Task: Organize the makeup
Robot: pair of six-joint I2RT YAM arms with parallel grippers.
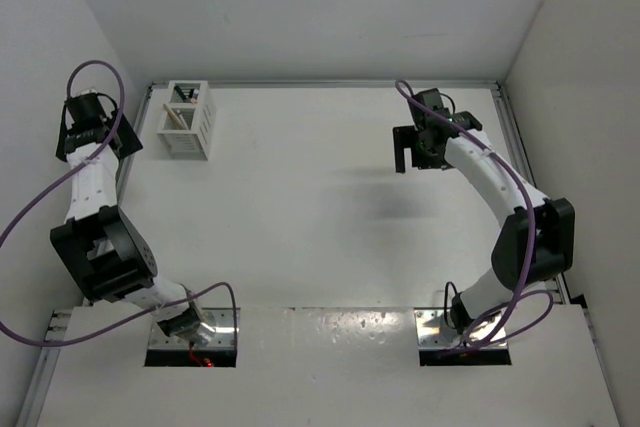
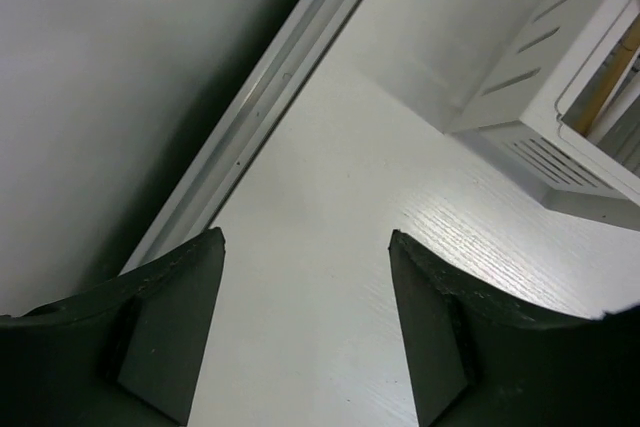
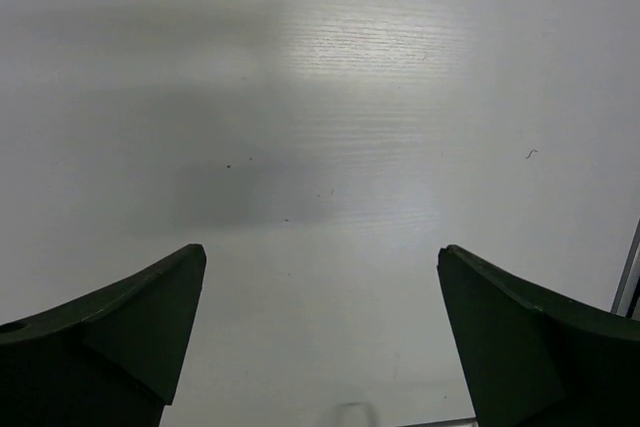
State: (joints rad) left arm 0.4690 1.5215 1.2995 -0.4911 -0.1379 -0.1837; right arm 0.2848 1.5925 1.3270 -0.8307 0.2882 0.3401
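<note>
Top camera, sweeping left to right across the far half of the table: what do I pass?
left claw → white slatted box → right claw

Premises: a robotics test cell in a laboratory, not a home or a shop. Evidence: two jointed arms, the left arm [image 1: 90, 187] and the right arm [image 1: 480, 172], are bolted to metal plates [image 1: 222, 322] at the near edge of a plain white desk [image 1: 320, 217]. Purple cables [image 1: 97, 63] loop in the open. Blank white walls [image 1: 320, 7] box in three sides, with a metal rail [image 2: 255, 117] at their foot. The left tool [image 2: 305, 337] and right tool [image 3: 320, 337] are bare two-finger fittings — nothing domestic about them.
</note>
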